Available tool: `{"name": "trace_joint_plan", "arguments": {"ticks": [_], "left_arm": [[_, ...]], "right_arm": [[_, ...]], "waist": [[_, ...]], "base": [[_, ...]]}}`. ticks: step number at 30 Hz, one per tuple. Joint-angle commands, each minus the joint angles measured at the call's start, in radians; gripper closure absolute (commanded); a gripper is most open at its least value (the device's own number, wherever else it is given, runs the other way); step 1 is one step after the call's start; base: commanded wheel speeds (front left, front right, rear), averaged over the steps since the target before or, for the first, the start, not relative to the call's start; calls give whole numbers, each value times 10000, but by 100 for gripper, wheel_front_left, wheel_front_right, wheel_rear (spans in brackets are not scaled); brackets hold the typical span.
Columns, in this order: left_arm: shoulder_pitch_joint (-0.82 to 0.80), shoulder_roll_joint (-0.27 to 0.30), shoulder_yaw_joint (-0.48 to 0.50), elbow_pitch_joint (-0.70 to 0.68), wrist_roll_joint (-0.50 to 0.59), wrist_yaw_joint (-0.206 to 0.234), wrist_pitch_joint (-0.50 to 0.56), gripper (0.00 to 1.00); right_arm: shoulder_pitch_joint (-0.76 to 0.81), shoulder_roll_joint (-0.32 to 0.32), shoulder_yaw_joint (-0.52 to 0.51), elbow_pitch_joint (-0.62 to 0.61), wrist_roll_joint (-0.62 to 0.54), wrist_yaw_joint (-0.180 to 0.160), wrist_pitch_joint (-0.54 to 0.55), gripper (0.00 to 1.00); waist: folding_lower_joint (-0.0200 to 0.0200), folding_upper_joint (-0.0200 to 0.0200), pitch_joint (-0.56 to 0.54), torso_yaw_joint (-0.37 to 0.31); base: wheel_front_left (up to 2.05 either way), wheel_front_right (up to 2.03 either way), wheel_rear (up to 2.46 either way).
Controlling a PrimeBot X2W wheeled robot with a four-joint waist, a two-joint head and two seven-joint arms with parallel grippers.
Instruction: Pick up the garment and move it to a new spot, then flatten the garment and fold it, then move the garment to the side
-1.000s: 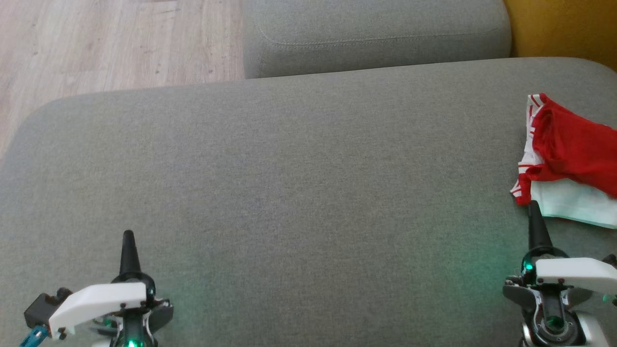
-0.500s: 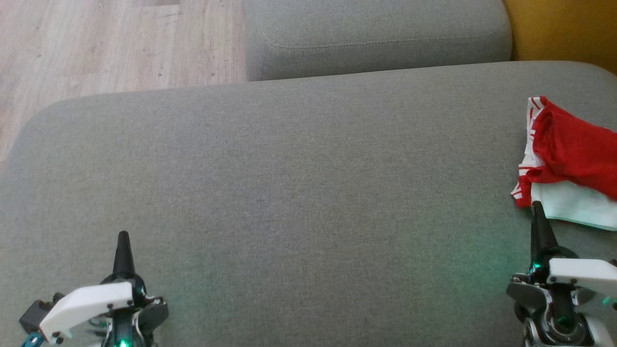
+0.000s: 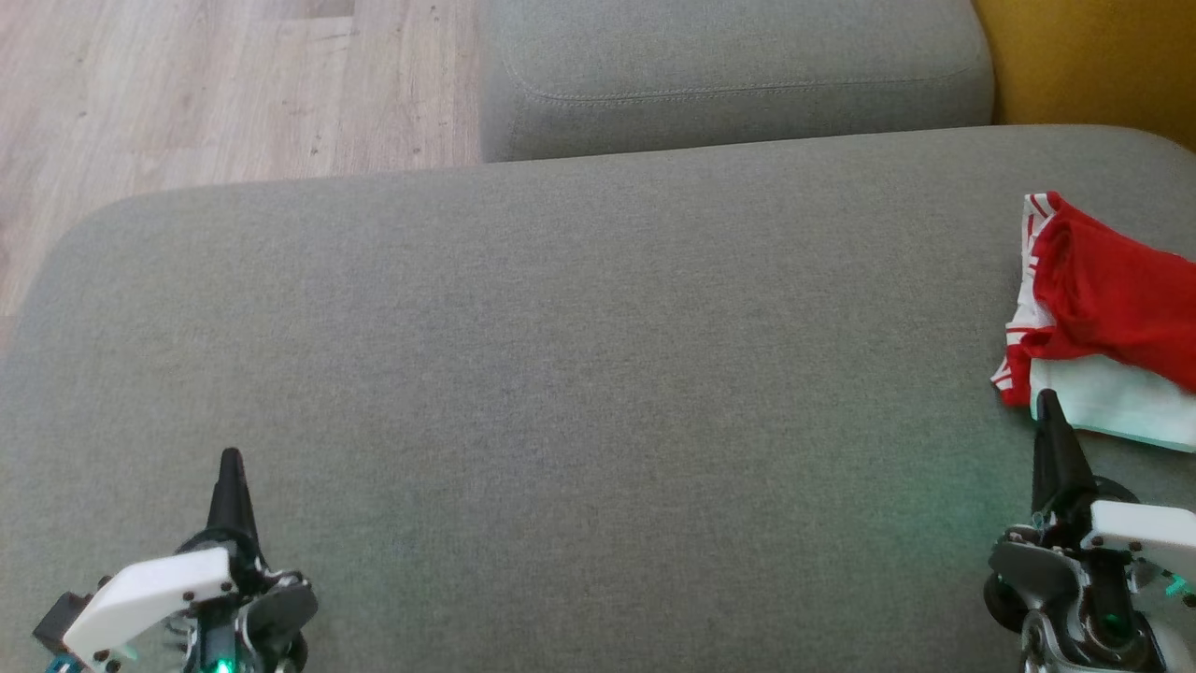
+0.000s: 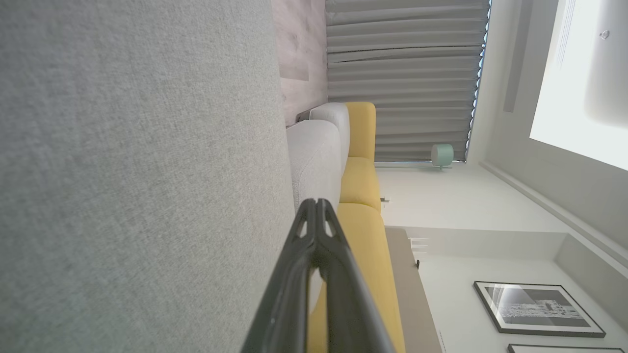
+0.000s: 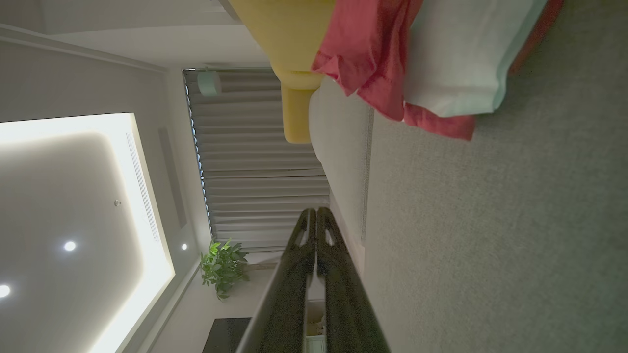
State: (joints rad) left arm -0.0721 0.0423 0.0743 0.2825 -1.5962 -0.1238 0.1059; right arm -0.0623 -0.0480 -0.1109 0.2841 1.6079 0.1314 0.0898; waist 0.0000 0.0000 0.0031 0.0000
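Head view: garment (image 3: 1103, 299), red and white, lies crumpled at the right edge of the grey seat (image 3: 561, 374), partly cut off by the frame. Your right gripper (image 3: 1046, 404) has its tip at the white hem in this view, fingers pressed together, nothing held. The right wrist view puts the cloth ahead and off to one side of the tips, apart from them. Your left gripper (image 3: 229, 460) is also pressed together, empty, well apart from the garment. Risks as you go in: closed fingers will likely shove or bunch the cloth rather than take it, so spread them first. Layers are piled, so a shallow pinch may catch only the top fold and drag the rest. You cannot see the far part, so an off-centre grab may let it trail.
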Motion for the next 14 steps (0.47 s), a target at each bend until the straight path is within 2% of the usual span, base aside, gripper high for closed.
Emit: {"name": "trace_joint_plan", "arguments": {"ticks": [1, 14], "left_arm": [[-361, 80, 406, -370, -114, -69, 82, 100], [-361, 80, 406, -371, -114, -69, 82, 100]], "right_arm": [[-438, -165, 166, -403, 168, -7, 78, 100], [-441, -142, 133, -402, 141, -7, 104, 100]], "waist": [[0, 0, 0, 0], [0, 0, 0, 0]], "base": [[0, 0, 0], [0, 0, 0]]}}
